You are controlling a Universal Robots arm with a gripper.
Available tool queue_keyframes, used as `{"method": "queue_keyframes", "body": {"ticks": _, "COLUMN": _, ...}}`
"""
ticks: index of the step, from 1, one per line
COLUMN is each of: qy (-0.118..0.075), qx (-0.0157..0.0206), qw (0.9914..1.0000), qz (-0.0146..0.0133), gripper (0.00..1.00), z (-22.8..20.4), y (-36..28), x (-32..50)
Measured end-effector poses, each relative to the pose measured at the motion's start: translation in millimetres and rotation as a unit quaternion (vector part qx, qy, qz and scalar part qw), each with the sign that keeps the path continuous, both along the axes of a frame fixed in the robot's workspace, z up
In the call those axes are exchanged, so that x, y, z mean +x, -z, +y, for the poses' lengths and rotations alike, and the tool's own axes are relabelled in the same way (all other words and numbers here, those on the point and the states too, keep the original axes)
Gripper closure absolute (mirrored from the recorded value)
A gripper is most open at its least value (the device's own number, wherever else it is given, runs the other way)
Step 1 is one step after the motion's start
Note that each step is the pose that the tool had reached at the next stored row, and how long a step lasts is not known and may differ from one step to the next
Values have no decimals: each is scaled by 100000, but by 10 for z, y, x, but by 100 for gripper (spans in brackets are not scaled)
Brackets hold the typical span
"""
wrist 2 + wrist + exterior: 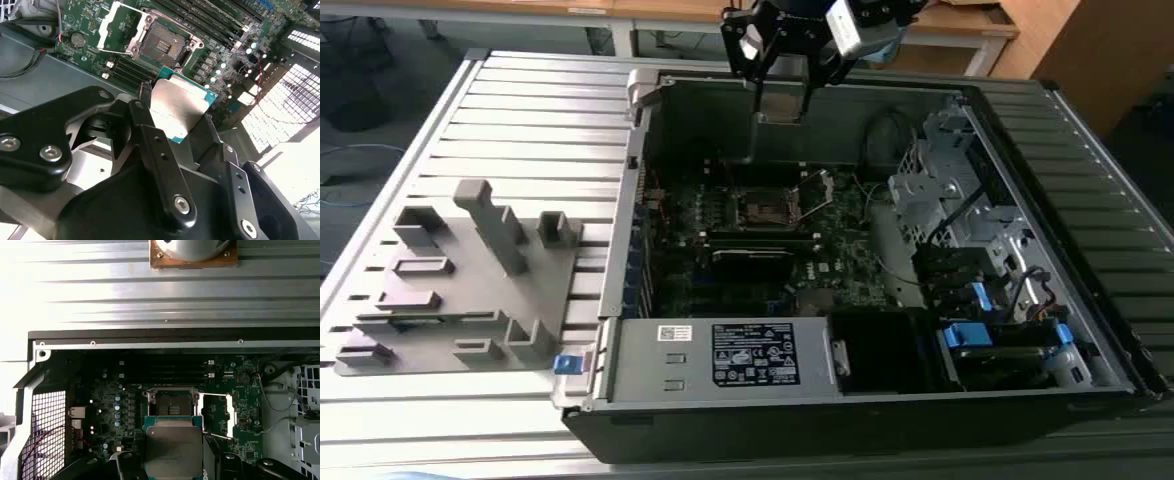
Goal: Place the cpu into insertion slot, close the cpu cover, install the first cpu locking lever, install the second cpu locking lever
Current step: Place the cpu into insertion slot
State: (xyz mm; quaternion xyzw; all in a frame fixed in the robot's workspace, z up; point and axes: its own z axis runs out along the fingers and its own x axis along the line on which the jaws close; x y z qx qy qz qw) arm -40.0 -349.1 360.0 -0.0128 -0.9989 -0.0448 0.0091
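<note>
I am seeing a ribbed metal desk (520, 110) carrying an open computer case (720, 360). The arm (801, 30) is hanging over one case wall, and the tool (782, 102) is grasping the cpu (173, 449), apart from the open insertion slot (171, 402).

Claw (177, 112): matte black jointed link bars and rounded plates, fastened with silver socket-head screws (181, 204). Above the claw, a pale grey box-shaped housing (857, 28) on the black wrist (781, 22).
</note>
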Motion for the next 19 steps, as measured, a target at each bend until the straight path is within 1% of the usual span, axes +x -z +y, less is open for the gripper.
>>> {"method": "queue_keyframes", "body": {"ticks": 5, "qy": -1, "qx": -2, "qw": 100000, "qz": 2, "gripper": 46, "z": 0, "y": 1, "x": 0}}
{"method": "queue_keyframes", "body": {"ticks": 10, "qy": 1, "qx": -1, "qw": 100000, "qz": 0, "gripper": 46, "z": 0, "y": 20, "x": 0}}
{"method": "queue_keyframes", "body": {"ticks": 19, "qy": 2, "qx": 0, "qw": 100000, "qz": 1, "gripper": 46, "z": 0, "y": 36, "x": 0}}
